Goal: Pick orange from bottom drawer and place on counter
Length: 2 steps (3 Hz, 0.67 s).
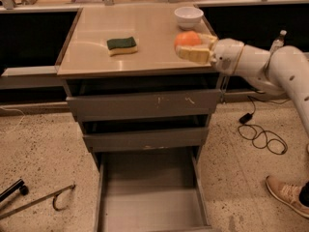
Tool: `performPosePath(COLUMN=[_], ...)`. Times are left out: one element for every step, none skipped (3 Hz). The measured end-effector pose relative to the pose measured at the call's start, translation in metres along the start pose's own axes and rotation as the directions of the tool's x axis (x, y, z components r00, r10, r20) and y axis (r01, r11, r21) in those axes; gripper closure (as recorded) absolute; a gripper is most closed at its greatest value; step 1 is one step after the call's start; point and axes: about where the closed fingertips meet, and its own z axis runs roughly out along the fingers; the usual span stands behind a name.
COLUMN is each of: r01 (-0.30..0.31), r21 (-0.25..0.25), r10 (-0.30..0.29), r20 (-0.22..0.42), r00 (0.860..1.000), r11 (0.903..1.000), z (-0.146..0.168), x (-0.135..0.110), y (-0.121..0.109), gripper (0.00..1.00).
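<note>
The orange (187, 38) is held between the cream fingers of my gripper (190, 46), above the right part of the beige counter (130, 59). The gripper is shut on the orange. My white arm (263, 64) comes in from the right. The bottom drawer (149, 197) is pulled out below, and its grey floor shows nothing on it.
A green-and-yellow sponge (121, 45) lies on the counter's left middle. A white bowl (188, 17) stands at the back right corner, just behind the orange. Two shallower drawers (145, 108) sit above the open one. A cable (260, 134) and a shoe (287, 195) are on the floor at right.
</note>
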Motion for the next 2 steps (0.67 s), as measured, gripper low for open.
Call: performPosePath(r01=[0.026, 0.026], r21=[0.005, 0.007], r10=[-0.027, -0.026], r20=[0.029, 0.029], r00=[0.999, 0.999], r11=[0.9996, 0.9996], z=[-0.0113, -0.0109], x=[-0.0277, -0.0278], y=[-0.011, -0.0115], gripper=[1.0, 1.0])
